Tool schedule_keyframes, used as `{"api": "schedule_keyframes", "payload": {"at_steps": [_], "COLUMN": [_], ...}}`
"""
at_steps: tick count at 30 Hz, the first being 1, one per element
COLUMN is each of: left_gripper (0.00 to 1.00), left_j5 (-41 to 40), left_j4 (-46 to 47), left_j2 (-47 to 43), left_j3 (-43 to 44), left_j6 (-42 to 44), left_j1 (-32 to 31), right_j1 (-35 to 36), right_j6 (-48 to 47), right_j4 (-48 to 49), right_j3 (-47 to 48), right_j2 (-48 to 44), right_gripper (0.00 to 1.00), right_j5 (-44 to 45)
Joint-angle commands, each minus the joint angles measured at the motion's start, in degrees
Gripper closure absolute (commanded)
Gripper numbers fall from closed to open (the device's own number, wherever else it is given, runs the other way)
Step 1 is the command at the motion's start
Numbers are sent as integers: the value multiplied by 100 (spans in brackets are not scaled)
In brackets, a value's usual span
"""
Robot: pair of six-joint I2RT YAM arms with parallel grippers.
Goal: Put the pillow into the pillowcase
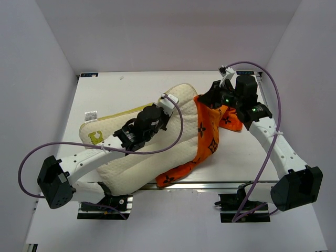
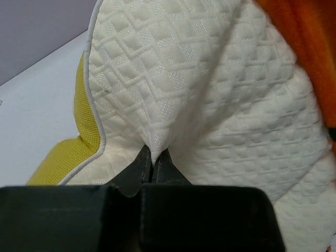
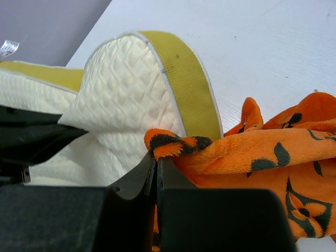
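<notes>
Pillow (image 1: pixel 142 157) is laid diagonally on the table (image 1: pixel 121 86), from the near-left side toward the far-right side. The pillowcase (image 1: pixel 207 136) is gathered along the right side of it and is partly drawn over that side. The far end of the pillow with its yellow band is not covered.

The left arm is stretched from its base at the near-left corner diagonally over the pillow. The left gripper (image 2: pixel 155 157) is pointed at the far part of the pillow, and its fingers are closed on a small pinch of the quilted cream cover. The right arm is raised from the near-right corner toward the far side, and its wrist is turned to the left. The right gripper (image 3: pixel 156 157) is closed on a folded edge of the orange cloth, just beside the corner of the yellow band.

The near end of the pillow is placed at the near edge of the table. Bare table surface is seen behind the pillow, to its left, and in a narrower strip to the right of the pillowcase. The table is enclosed by white walls on three sides.
</notes>
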Motion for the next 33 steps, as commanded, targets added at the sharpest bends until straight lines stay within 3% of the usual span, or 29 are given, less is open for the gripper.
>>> {"api": "schedule_keyframes", "payload": {"at_steps": [1,12,21,33], "left_gripper": [100,100,100,100], "left_j5": [192,852,1704,2118], "left_j4": [255,677,1266,1469], "left_j2": [-228,62,563,810], "left_j3": [-167,-492,-686,-563], "left_j6": [-449,-853,-1125,-1240], "left_j1": [-324,-570,-597,-983], "right_j1": [10,10,10,28], "right_j6": [391,778,690,549], "right_j4": [909,2218,2667,2817], "right_j3": [362,160,239,739], "right_j2": [-114,-263,105,755], "right_gripper": [100,100,100,100], "right_j5": [334,669,810,722]}}
